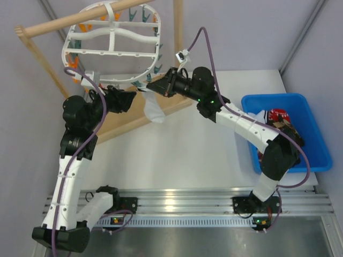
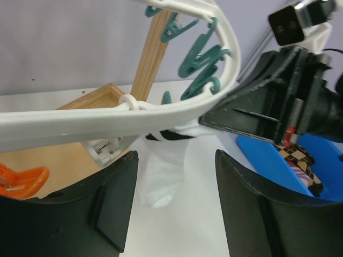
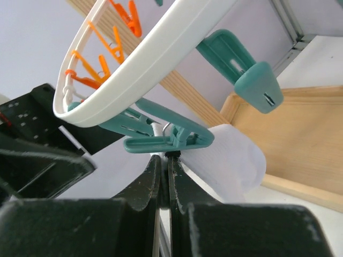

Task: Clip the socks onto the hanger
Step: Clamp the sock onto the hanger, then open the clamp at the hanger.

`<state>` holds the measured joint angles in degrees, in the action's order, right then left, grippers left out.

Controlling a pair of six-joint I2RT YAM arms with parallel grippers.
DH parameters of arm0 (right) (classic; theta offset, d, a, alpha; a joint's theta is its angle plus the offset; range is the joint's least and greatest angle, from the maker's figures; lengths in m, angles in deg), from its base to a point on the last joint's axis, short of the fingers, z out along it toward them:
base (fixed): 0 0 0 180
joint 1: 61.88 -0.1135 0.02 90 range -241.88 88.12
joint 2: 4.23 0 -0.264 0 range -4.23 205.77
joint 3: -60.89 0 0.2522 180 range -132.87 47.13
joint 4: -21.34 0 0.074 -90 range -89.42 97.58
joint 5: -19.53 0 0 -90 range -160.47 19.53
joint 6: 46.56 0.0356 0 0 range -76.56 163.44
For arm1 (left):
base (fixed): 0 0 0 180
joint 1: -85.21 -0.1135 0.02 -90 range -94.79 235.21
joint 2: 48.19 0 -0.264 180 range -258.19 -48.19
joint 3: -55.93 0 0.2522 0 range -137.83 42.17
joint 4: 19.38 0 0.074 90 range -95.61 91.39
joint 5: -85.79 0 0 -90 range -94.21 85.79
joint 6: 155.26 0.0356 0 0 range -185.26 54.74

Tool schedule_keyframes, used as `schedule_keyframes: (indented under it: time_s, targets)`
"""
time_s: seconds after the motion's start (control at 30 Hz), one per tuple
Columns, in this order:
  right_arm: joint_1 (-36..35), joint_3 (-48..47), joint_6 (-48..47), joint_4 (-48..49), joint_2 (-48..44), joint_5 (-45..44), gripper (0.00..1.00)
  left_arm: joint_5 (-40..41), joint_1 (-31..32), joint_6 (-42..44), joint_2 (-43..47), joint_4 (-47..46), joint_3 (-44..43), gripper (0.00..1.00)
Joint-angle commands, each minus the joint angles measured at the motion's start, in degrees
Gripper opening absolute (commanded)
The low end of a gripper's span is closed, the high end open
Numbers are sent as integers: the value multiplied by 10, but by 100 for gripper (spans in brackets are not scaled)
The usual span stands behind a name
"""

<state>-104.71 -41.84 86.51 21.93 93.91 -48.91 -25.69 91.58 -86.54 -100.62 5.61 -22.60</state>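
The white oval hanger (image 1: pixel 112 43) hangs from a wooden pole, with orange and teal clips on its rim. A white sock with a dark cuff band (image 1: pixel 154 110) hangs from a teal clip (image 3: pixel 166 136) at the rim's near right edge. My right gripper (image 3: pixel 166 158) is shut on the sock's cuff (image 3: pixel 230 155), directly below that clip. My left gripper (image 2: pixel 176 158) is open just left of the hanging sock (image 2: pixel 161 182), nothing between its fingers. The hanger rim (image 2: pixel 107 120) crosses above it. More socks, one argyle (image 2: pixel 300 160), lie in the blue bin (image 1: pixel 308 155).
The wooden rack's pole (image 1: pixel 80 19) and slanted posts carry the hanger, over a wooden tray base (image 1: pixel 126 120). Spare teal clips (image 2: pixel 203 59) and an orange clip (image 2: pixel 21 179) hang off the rim. The blue bin stands at the table's right edge.
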Motion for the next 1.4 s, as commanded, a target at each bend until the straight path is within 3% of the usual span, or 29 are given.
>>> schedule_keyframes:
  time_s: [0.0,0.33,0.57,0.77,1.0,1.17,1.37]
  targets:
    - [22,-34,-11,23,-16,1,0,-62,0,-10,35,-40,-19,64]
    - [71,-43,-43,4,-24,0,0,5,0,-12,98,-4,8,62]
    - [77,-39,-64,0,-28,5,0,18,-1,11,70,-6,9,50]
    - [78,-38,-69,-1,-31,11,0,-20,0,5,39,-42,3,50]
    - [78,-31,-90,-9,-34,19,1,31,-1,1,26,-49,2,46]
    - [89,-5,-118,-17,-48,23,31,28,-1,0,24,-52,-1,45]
    - [101,59,-170,37,-81,66,36,19,-1,0,21,-53,-3,44]
